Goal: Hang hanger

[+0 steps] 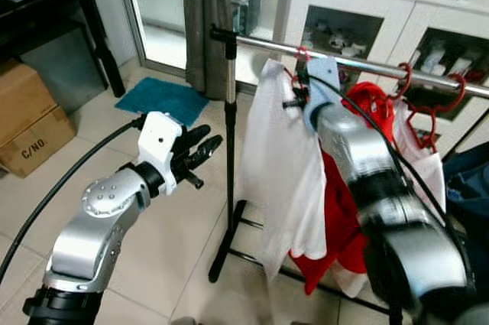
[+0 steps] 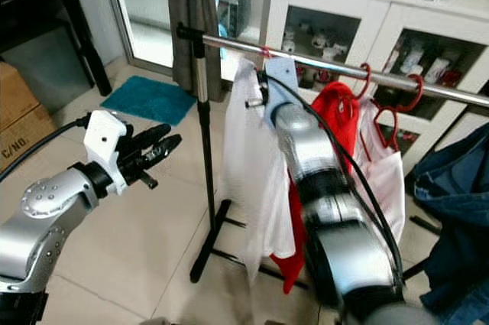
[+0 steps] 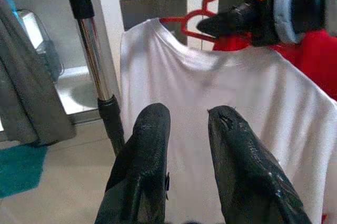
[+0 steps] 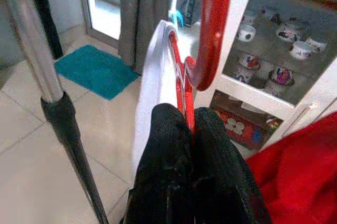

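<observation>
Hanging spot: the red hanger (image 4: 202, 39) sits at the near end of the chrome rail (image 1: 359, 63), its hook at the bar, close to the black upright post (image 1: 229, 111).
Hanger look: glossy red plastic, thick curved hook, thin red neck running down between the fingers.
Load: a white shirt (image 1: 283, 180) drapes from it, collar up at the neck, hem falling toward the stand's foot.
Right gripper (image 4: 188, 124): raised to the rail, jaws pressed together on the red neck just under the hook.
Left gripper (image 3: 187, 124): held out level beside the post, short of the shirt, jaws slightly spread and holding nothing.
Count, hangers: the held one, plus two more red hooks (image 1: 403, 80) farther along the rail.
Count, garments: one white shirt, one red garment (image 1: 370, 111) behind it, one more pale piece (image 1: 424, 153) under the far hooks, and a dark blue cloth (image 2: 458, 195) at the right edge.
Count, other: one grey curtain (image 1: 205, 19), one teal mat (image 1: 162, 99), two cardboard boxes (image 1: 30, 122) stacked on the left, one white glass-door cabinet (image 2: 359, 4).
Hard to see: the right forearm (image 1: 382, 187) is motion-blurred and covers much of the red garment; the hanger's shoulders are buried under the shirt; the rail runs out of view at the right.
</observation>
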Available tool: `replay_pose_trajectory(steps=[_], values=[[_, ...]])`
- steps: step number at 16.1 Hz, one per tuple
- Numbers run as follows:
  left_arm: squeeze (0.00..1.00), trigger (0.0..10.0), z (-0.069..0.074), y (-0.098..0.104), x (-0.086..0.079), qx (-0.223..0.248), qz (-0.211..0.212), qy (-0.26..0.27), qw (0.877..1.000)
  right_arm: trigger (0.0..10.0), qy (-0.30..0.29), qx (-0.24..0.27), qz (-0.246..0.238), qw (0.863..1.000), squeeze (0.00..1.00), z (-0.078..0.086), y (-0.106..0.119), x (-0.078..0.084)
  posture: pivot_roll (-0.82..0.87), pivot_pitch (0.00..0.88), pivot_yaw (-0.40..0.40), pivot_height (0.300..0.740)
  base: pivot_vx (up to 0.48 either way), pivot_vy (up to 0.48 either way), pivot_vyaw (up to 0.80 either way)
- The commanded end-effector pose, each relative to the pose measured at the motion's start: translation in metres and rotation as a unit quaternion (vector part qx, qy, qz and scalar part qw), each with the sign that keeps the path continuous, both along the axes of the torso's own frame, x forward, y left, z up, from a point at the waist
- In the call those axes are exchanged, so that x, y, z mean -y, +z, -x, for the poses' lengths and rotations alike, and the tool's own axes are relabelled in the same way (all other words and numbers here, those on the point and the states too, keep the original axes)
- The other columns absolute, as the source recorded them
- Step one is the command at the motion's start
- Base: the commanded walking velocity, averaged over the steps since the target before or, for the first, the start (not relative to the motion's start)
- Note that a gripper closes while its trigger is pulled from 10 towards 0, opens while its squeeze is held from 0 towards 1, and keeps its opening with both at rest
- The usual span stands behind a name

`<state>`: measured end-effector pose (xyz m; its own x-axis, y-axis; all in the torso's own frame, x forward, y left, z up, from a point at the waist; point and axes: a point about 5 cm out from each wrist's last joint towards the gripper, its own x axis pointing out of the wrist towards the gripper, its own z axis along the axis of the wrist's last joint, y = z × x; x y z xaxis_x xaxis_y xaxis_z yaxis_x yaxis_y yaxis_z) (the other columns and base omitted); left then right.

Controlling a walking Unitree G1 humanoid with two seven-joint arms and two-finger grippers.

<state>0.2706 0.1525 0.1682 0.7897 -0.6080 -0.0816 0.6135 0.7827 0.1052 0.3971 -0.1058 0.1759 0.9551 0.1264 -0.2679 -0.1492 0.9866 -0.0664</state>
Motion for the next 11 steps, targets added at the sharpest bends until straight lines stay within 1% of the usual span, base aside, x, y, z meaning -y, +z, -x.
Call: replay_pose_trajectory(steps=[1,6,7,9,11], values=[[0.0,10.0,0.001,0.007,0.002,0.008,-0.003,-0.013,1.0,10.0,-0.019,0.03,-0.017,0.999,0.0,-0.007,0.016,0.002,0.05,0.0,0.0,0.74,0.0,0.0,0.0],[0.0,10.0,0.008,0.009,-0.001,0.004,-0.007,-0.017,1.0,10.0,-0.025,0.05,-0.034,0.998,0.0,-0.017,0.033,-0.002,0.07,0.0,-0.007,0.74,0.0,0.0,0.0],[0.0,10.0,0.009,0.009,-0.002,0.003,-0.007,-0.016,1.0,10.0,-0.027,0.05,-0.036,0.998,0.0,-0.018,0.033,-0.003,0.07,0.0,-0.007,0.74,0.0,0.0,0.0],[0.0,10.0,0.011,0.008,-0.001,-0.001,-0.008,-0.016,1.0,10.0,-0.033,0.046,-0.037,0.998,0.0,-0.019,0.031,-0.003,0.07,0.0,-0.008,0.74,0.0,0.0,0.0],[0.0,10.0,0.011,0.007,0.0,-0.004,-0.009,-0.017,1.0,10.0,-0.015,0.02,-0.014,1.0,0.0,-0.017,0.02,-0.008,0.07,0.0,-0.01,0.74,0.0,0.0,0.0]])
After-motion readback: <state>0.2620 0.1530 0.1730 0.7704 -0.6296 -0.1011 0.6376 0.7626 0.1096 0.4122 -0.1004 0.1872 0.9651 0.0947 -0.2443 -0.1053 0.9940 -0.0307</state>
